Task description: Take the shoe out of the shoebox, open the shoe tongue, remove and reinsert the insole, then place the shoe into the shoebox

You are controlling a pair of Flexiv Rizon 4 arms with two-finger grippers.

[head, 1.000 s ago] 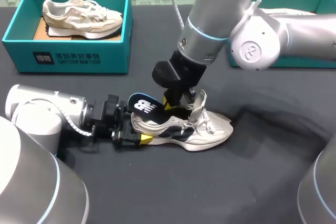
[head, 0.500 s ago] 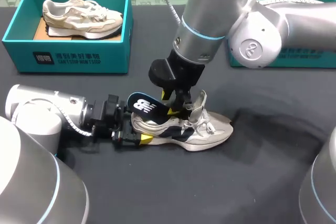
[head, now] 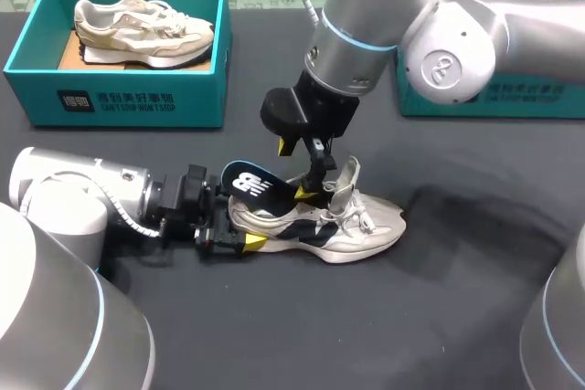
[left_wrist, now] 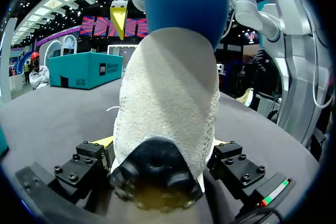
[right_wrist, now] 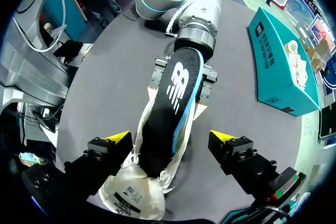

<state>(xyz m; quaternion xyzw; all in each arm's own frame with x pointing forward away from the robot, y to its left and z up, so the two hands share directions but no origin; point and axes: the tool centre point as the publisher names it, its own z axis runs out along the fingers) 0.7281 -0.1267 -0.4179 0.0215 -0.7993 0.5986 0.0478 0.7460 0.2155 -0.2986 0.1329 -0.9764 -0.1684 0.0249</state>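
Head view: insole (head: 251, 182) reinsertion, half done.
Clamped shoe (head: 338, 221) heel in left gripper (head: 228, 233), on table (head: 457, 317). Noted insole toe-end inside, heel-end sticking out past collar. Found right gripper (head: 297, 171) spread wide above, grasping nothing. Judged best: push heel-end down flat, shoe clamped firm.

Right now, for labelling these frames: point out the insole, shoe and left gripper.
insole (right_wrist: 176, 93): right wrist view, its black top face.
shoe (head: 375, 224): head view, its toe.
left gripper (left_wrist: 160, 148): left wrist view, midway between fingers, at the heel.
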